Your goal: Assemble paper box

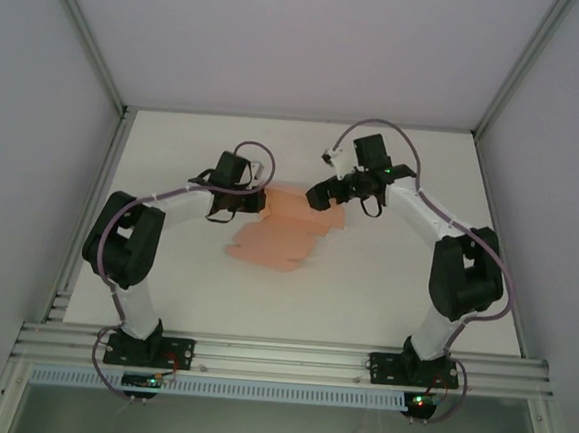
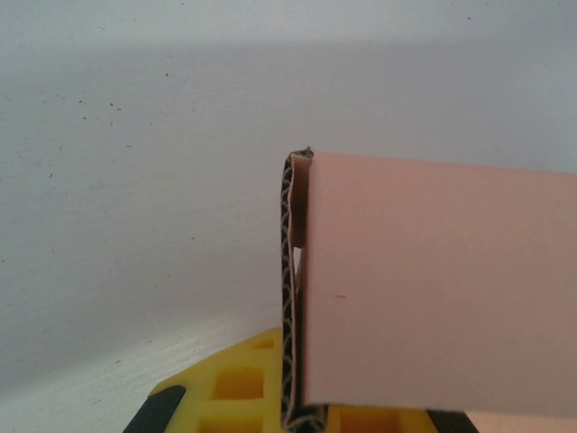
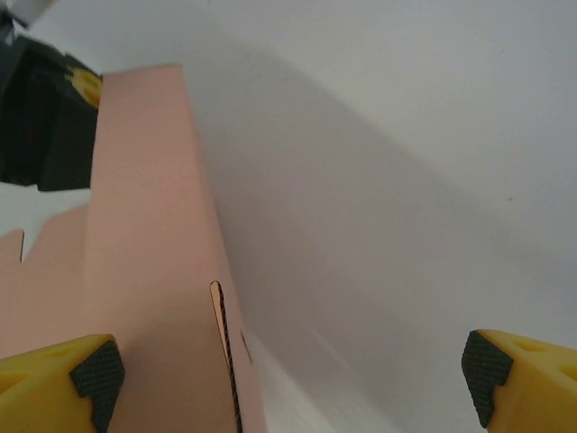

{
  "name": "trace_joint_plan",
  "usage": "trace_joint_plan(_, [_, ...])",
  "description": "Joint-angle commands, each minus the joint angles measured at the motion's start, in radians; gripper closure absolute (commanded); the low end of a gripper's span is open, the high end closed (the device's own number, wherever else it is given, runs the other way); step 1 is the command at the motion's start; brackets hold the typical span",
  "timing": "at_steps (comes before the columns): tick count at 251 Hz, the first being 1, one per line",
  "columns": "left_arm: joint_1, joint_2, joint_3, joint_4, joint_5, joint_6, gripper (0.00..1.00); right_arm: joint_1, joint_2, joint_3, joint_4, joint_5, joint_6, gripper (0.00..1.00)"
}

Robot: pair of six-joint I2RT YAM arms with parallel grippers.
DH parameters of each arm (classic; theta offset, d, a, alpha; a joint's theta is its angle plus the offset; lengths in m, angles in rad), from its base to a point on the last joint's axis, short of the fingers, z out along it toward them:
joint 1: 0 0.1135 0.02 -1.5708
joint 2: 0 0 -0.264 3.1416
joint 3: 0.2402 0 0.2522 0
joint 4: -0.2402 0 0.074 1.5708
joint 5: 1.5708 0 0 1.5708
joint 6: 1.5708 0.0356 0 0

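Holding the fold is the job here. Your left gripper is clamped shut on a doubled-over wall of the paper box, at the sheet's far left corner. The rest of the salmon card lies flat around the middle of the table, a little toward its far edge. It reads as an early stage, with one wall raised and the other flaps still spread out.

Your right gripper has its jaws wide apart and grips nothing. It hovers at the far right of the sheet, and from its wrist camera the raised wall runs away from it toward the left gripper, with a thin slot cut near the closer end.

Let the left clamp act as the anchor and do the shaping with the right. Bring the right pads down squarely either side of the wall, close to the crease rather than the free edge, so the card bends on its score line. Close gently, since thin card dents easily. Watch that the flat part does not slide across the table as you press.
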Motion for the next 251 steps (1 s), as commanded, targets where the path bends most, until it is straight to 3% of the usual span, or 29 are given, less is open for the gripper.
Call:
trace_joint_plan(1, [-0.007, 0.013, 0.015, -0.017, 0.008, -0.018, 1.00, 0.009, 0.039, 0.027, -0.070, 0.014, -0.049, 0.00])
trace_joint_plan(60, [-0.007, 0.035, 0.041, -0.017, 0.037, -0.028, 1.00, 0.059, 0.059, -0.023, 0.126, 0.046, 0.036, 0.00])
trace_joint_plan(115, [-0.016, 0.042, 0.046, -0.031, 0.036, -0.019, 1.00, 0.117, 0.011, -0.220, 0.607, 0.457, 0.171, 0.00])
trace_joint_plan(146, [-0.036, 0.057, 0.069, -0.083, -0.024, -0.009, 1.00, 0.140, -0.003, -0.279, 0.752, 0.569, 0.170, 0.01])
trace_joint_plan(181, [-0.051, 0.070, 0.092, -0.130, -0.087, -0.021, 1.00, 0.150, -0.011, -0.310, 0.808, 0.579, 0.153, 0.01])
trace_joint_plan(224, [-0.054, 0.074, 0.097, -0.138, -0.090, -0.038, 1.00, 0.139, -0.007, -0.317, 0.763, 0.494, 0.179, 0.01])
trace_joint_plan(251, [-0.063, 0.073, 0.101, -0.135, -0.084, -0.038, 1.00, 0.143, 0.006, -0.335, 0.832, 0.495, 0.180, 0.01])
